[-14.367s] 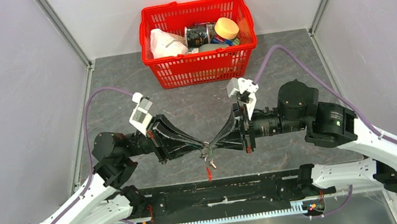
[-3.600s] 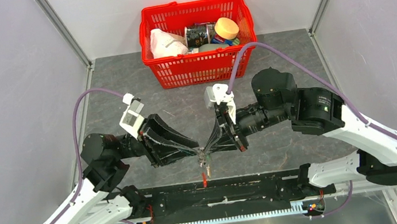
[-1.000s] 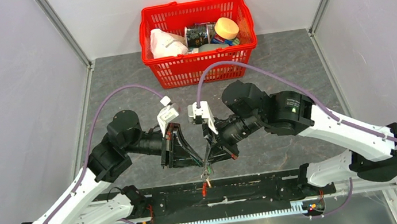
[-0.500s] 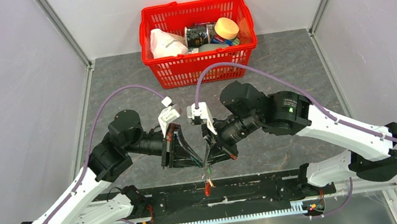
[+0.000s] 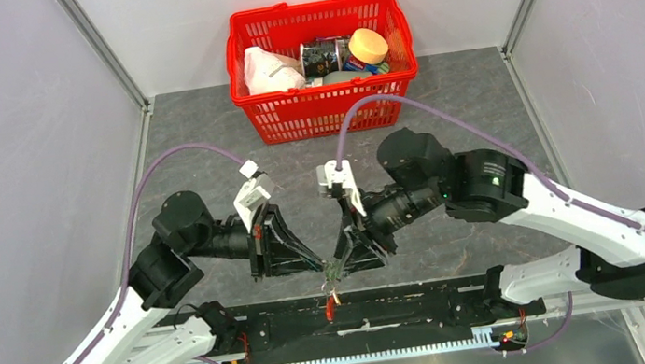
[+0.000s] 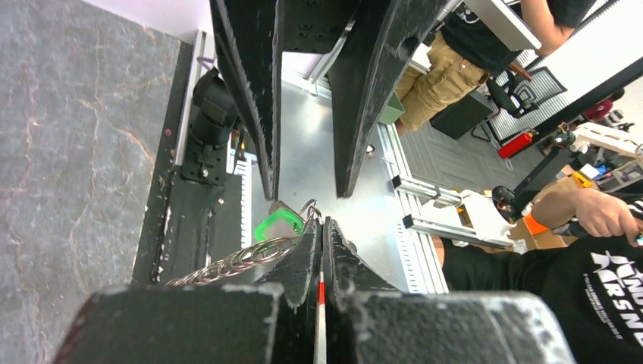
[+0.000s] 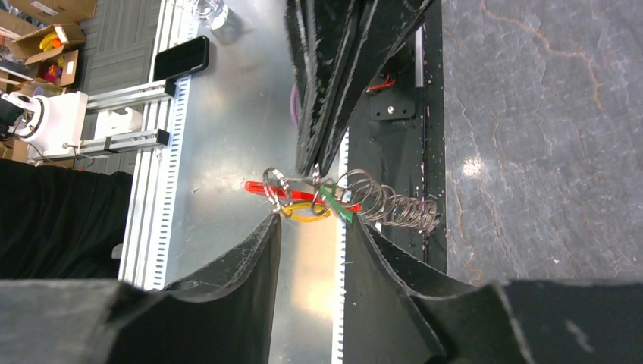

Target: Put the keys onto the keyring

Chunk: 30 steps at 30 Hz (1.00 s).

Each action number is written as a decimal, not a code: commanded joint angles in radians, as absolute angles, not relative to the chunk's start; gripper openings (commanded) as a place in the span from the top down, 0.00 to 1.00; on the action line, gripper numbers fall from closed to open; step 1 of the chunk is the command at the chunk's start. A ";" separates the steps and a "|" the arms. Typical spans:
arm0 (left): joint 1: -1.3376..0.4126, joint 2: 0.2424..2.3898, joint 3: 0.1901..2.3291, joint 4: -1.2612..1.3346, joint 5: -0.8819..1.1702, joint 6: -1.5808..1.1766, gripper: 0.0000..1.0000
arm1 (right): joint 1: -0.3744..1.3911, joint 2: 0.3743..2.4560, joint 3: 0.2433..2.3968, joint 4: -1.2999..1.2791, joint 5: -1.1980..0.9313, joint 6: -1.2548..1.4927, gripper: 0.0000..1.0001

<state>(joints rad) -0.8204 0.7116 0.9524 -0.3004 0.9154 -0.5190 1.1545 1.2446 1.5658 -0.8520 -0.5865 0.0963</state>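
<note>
The left claw (image 6: 319, 224) is pressed shut on the keyring (image 7: 274, 189). It holds the small bunch in the air just past the near edge of the worktop (image 5: 478, 105), above the black rail (image 5: 411, 307) between the arm bases. The keyring's red loop hangs with a yellow ring (image 7: 303, 217), a green-headed key (image 7: 334, 203) and a springy coil of wire (image 7: 394, 206), all tangled close together.

The right claw (image 7: 311, 227) faces the bunch tip to tip with its fingers moderately parted and nothing between them. The bunch lies just beyond its fingertips.

The step in hand looks like the threading itself: one claw steadies the ring while the other readies a fresh hold. The next move probably calls for the right claw to close on a single key or on the thin metal ring, not on the coil. That needs a fine line-up, since the parts overlap and hang loose. A grab at the wrong strand would likely twist the whole bunch in the left claw's pinch.

Much is hard to make out:
- The overhead view shows the bunch only as a speck between the two claws.
- The left claw's own fingers cover the exact spot it pinches.
- Whether the green-headed key already sits on the ring or merely lies against it cannot be told.
- No other keys can be picked out with any certainty.
</note>
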 commanded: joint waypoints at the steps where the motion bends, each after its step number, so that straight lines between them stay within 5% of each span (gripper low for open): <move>1: -0.822 0.694 0.936 -0.166 0.911 -0.543 0.98 | 1.156 1.171 1.568 -0.790 -0.580 0.094 0.53; 20: -0.822 0.681 0.913 -0.055 0.930 -0.614 0.98 | 1.155 1.200 1.579 -0.761 -0.558 0.043 0.57; 30: -0.822 0.674 0.899 -0.029 0.934 -0.630 0.98 | 1.155 1.193 1.569 -0.743 -0.546 0.038 0.81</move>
<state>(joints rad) -0.8204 0.6865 0.9016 -0.0986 0.9188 -0.5926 1.1545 1.2057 1.5639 -0.7982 -0.5602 0.0517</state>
